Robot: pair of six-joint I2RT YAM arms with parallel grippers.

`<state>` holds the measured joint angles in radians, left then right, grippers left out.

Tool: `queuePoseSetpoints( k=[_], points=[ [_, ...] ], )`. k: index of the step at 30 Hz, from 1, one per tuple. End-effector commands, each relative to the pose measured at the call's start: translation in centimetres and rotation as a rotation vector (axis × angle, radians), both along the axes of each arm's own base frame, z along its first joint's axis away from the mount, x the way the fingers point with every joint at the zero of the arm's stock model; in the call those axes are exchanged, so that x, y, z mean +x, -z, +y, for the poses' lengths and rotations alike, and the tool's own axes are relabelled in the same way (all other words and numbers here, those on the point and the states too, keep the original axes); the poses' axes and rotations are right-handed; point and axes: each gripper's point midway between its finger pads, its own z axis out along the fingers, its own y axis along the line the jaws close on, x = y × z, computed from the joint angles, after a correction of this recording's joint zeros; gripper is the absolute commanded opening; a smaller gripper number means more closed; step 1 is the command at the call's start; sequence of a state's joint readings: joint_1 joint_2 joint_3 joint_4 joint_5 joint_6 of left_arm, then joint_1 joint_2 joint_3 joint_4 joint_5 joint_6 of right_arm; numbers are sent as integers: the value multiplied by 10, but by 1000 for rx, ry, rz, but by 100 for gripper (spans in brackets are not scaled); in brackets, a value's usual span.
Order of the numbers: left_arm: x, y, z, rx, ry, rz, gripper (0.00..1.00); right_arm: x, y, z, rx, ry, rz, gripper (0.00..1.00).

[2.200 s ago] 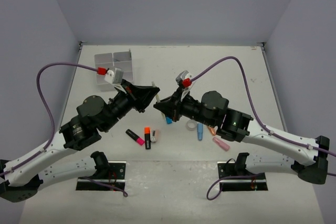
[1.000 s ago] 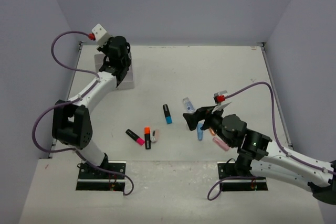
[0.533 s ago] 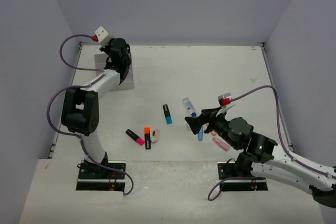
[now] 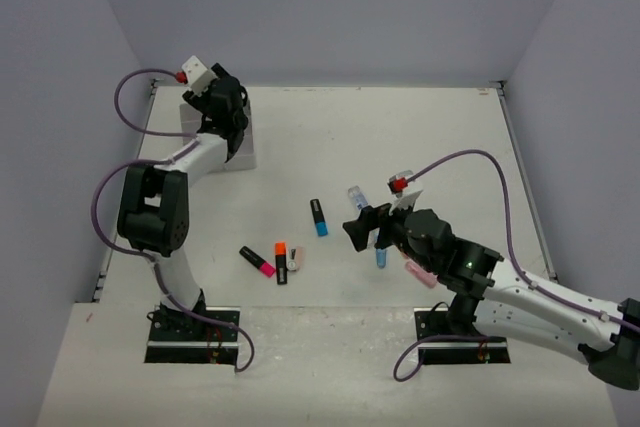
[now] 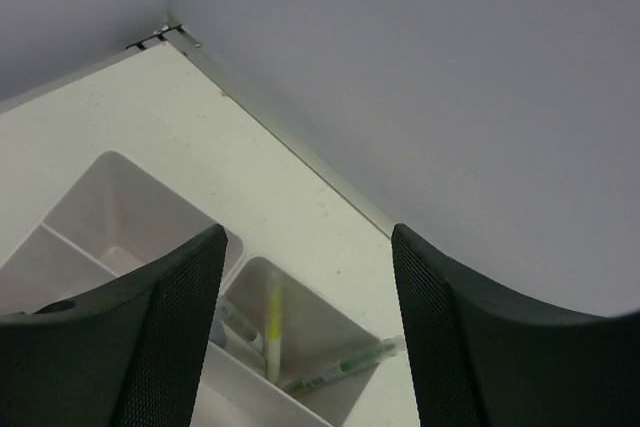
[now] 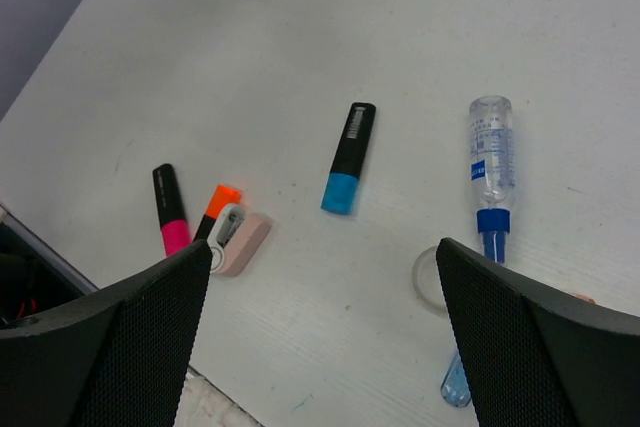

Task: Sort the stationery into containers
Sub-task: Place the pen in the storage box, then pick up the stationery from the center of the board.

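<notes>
The containers are a white divided tray (image 4: pixel 244 155) at the back left. My left gripper (image 4: pixel 231 125) hovers over it, open and holding nothing. In the left wrist view my left gripper (image 5: pixel 308 267) spans a corner compartment (image 5: pixel 330 332) holding a yellow pen (image 5: pixel 273 319) and a green pen (image 5: pixel 345 367). My right gripper (image 4: pixel 360 230) is open above the loose stationery. Below my right gripper (image 6: pixel 322 252) lie a blue highlighter (image 6: pixel 349 157), a blue-capped tube (image 6: pixel 491 159), a clear tape ring (image 6: pixel 428 279), a pink highlighter (image 6: pixel 170 209), an orange highlighter (image 6: pixel 218 207) and a pink eraser (image 6: pixel 243 243).
A blue pen (image 4: pixel 381 253) and another pink eraser (image 4: pixel 420 273) lie beside the right arm. The back wall (image 5: pixel 420 67) rises just behind the tray. Both arm bases (image 4: pixel 190 322) are bolted at the near edge.
My left gripper has opened over the tray. My right gripper has shifted right and opened above the loose items.
</notes>
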<state>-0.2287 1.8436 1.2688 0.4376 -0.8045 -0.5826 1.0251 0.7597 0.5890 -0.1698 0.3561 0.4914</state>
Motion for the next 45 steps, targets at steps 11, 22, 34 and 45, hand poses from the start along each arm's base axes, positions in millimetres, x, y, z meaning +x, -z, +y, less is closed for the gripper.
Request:
queuePoseSetpoints(
  k=[11,22,34,45],
  points=[
    [-155,-51,-76,-296,525,262,100,52,53,17,-269,121,331,72],
    [-265,37,-97,-175,766,469,100,88,98,-16,-480,103,448,54],
    [-305,34,-118,-123,974,482,100,83,118,-30,-530,121,519,54],
    [-313,16,-102,-98,915,460,100,40,135,-64,-477,259,620,46]
  ],
)
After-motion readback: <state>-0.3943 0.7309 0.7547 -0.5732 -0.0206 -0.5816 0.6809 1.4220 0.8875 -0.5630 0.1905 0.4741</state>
